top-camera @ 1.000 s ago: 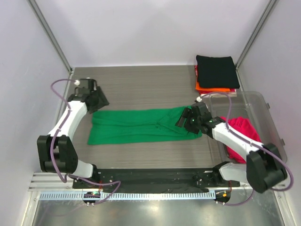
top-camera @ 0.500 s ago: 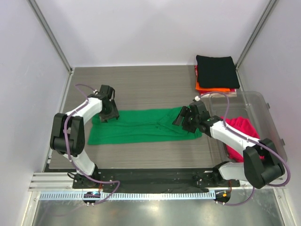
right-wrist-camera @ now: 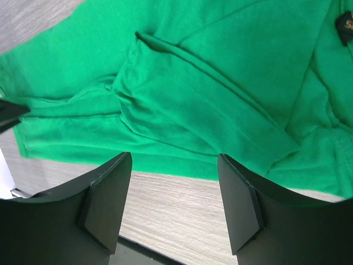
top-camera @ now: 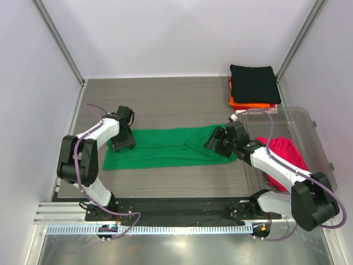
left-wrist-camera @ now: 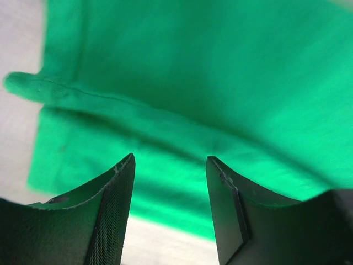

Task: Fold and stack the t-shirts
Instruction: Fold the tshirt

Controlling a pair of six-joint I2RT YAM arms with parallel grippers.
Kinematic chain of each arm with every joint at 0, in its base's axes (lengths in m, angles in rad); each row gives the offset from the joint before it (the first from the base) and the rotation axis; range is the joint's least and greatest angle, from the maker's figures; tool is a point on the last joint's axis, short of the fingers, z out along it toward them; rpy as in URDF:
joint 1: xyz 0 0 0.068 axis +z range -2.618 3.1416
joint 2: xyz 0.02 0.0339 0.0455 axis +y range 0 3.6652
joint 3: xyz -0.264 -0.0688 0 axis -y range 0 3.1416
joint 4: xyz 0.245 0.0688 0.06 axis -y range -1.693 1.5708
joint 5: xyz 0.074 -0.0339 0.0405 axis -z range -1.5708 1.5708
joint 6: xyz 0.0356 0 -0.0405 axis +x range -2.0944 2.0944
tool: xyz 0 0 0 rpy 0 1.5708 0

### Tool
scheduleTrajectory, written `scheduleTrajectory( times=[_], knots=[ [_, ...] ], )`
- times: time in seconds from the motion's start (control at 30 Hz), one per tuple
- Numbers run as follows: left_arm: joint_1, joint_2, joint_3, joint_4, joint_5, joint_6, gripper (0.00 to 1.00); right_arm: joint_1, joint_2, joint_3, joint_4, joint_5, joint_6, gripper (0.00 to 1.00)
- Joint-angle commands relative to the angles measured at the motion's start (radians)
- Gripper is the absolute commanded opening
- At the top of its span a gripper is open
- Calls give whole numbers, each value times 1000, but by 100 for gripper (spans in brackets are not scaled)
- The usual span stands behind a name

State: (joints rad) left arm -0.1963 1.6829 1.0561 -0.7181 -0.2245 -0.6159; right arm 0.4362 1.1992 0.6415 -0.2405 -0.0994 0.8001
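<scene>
Across the middle of the table (top-camera: 165, 105), the green t-shirt (top-camera: 171, 148) lies folded into a long strip. The left gripper (top-camera: 122, 144) has moved from beyond the far-left corner down onto the strip's left end, jaws apart and empty. The right gripper (top-camera: 217, 143) stays over the right end, also spread and empty. Both ends now appear ready for pinching and the next fold.

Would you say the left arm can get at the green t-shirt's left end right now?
Probably yes: the left gripper hangs open directly over that end of the green t-shirt, with nothing lying between them.
</scene>
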Motion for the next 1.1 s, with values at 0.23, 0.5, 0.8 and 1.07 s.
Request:
scheduleTrajectory(
  times=[0.23,0.5,0.8,1.07],
  knots=[
    [1,-318,-71,-78,-118,-73,55,13,-85,-57,-2,-43,24,68],
    [1,-68,79,-23,-44,-39,55,19,-113,-128,15,-13,85,67],
    [-2,52,-31,40,5,-62,51,1,184,-2,32,40,34,66],
    [-31,-44,-171,66,138,-131,49,-59,675,447,-3,11,-97,65]
  ],
)
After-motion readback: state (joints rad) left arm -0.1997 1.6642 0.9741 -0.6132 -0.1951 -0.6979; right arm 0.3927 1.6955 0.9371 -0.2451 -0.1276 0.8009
